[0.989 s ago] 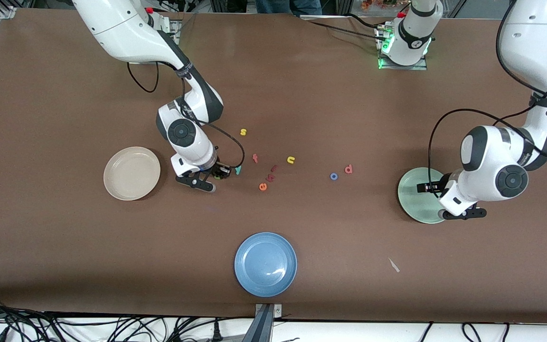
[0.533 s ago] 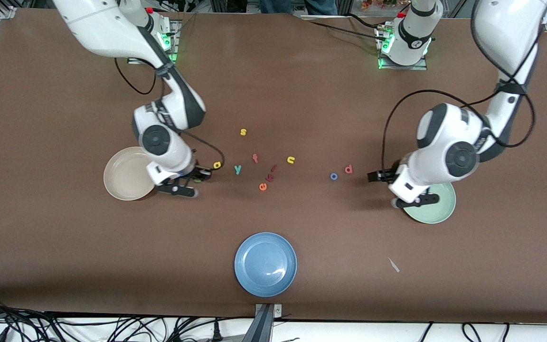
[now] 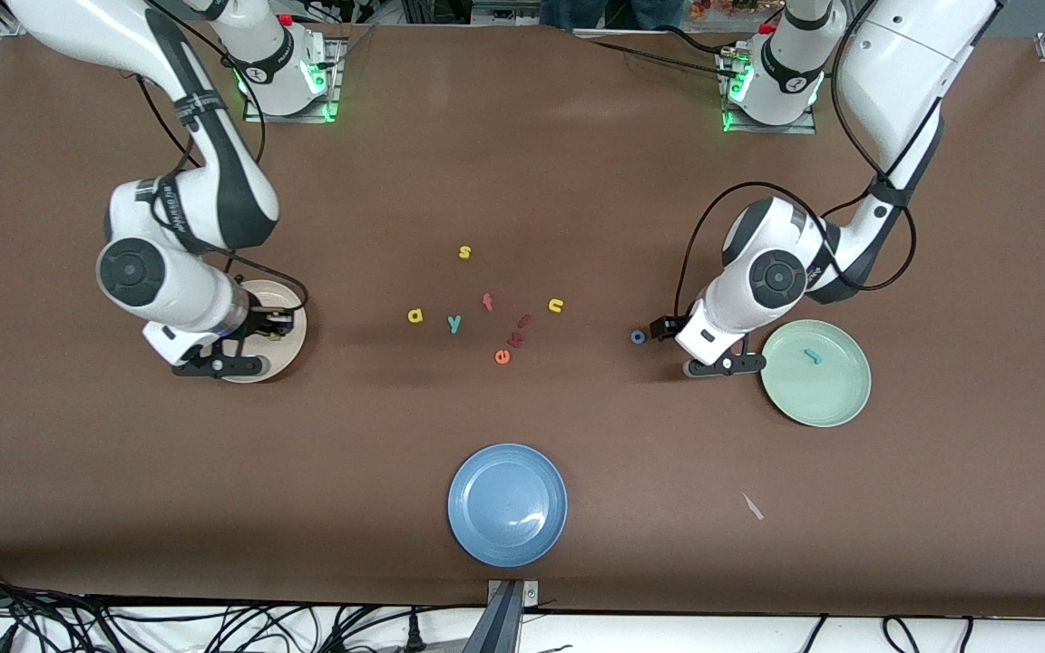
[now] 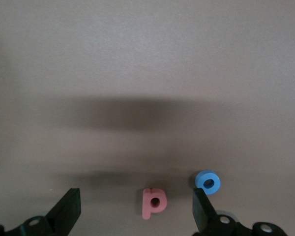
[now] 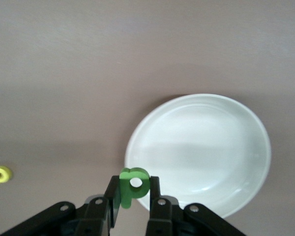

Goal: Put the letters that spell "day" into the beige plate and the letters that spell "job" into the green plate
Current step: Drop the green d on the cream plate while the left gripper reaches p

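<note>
My right gripper hangs over the rim of the beige plate, shut on the dark green "d". The right wrist view shows the beige plate just past the right gripper. The yellow "a" and the teal "y" lie on the table between the plates, nearer the beige one. My left gripper is low over the salmon-red "b", and the left gripper stands open astride it. The blue "o" lies beside it. A teal "j" rests in the green plate.
Other letters are scattered mid-table: a yellow "s", a yellow "n", a red "t", dark red pieces and an orange "e". A blue plate sits nearer the front camera.
My right arm carried the green "d" from the letter cluster to over the beige plate. My left arm left the green plate, where the "j" now lies, and moved over the "b".
</note>
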Tool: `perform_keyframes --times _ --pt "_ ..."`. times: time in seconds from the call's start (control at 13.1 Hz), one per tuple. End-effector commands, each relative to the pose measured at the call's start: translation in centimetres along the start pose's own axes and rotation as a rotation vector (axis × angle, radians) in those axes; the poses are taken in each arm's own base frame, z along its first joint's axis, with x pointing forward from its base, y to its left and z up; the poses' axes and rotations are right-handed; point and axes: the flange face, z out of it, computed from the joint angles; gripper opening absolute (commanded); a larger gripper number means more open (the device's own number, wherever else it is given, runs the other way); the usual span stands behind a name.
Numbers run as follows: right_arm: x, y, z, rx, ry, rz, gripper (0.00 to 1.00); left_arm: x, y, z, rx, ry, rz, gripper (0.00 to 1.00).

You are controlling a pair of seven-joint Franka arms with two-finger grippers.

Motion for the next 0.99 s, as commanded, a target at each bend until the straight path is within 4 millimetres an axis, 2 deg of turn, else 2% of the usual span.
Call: perform_keyframes --times 0.0,0.08,0.15,0.23,0.3,0.38,0.53,0.61,0.68,0.76,0.84,0.91 --pt "-1.6 3.0 1.0 -0.009 -0.03 -0.037 0.15 -2.0 0.1 1.5 0.033 0.094 0.085 1.0" --pt "-1.7 3.7 1.4 -0.011 -0.036 -0.039 0.17 -2.7 0.3 2.1 0.036 0.125 0.102 1.0" --pt "-1.7 4.0 1.5 -0.012 -0.035 -0.034 0.25 -3.2 0.2 2.4 0.049 0.151 0.137 1.0" --pt "-1.7 4.0 1.5 -0.012 -0.035 -0.028 0.49 -3.4 0.4 2.6 0.068 0.162 0.175 1.0" --pt "-1.7 4.0 1.5 -0.012 -0.035 -0.018 0.61 -3.5 0.5 2.7 0.075 0.166 0.192 1.0" --pt "-1.8 3.9 1.5 -0.012 -0.038 -0.014 0.64 -3.7 0.6 2.7 0.077 0.167 0.201 1.0" --pt "-1.8 3.4 1.4 -0.01 -0.037 0.017 0.64 -5.1 2.6 2.7 0.06 0.157 0.237 1.0" --pt "-1.8 1.9 1.4 -0.001 -0.034 0.036 0.64 -5.2 2.7 2.7 0.059 0.157 0.24 1.0" --pt "-2.0 -0.6 1.3 0.02 -0.033 0.068 0.64 -5.3 3.0 2.8 0.058 0.155 0.244 0.97" --pt "-2.0 -2.8 1.7 0.029 -0.03 0.117 0.64 -5.2 2.7 3.0 0.057 0.153 0.243 0.89" --pt "-2.2 -5.9 2.1 0.047 -0.015 0.16 0.66 -5.3 2.1 3.3 0.044 0.16 0.248 0.87" --pt "-2.4 -8.2 2.7 0.063 -0.004 0.201 0.67 -6.1 1.9 3.9 0.012 0.179 0.257 0.87"
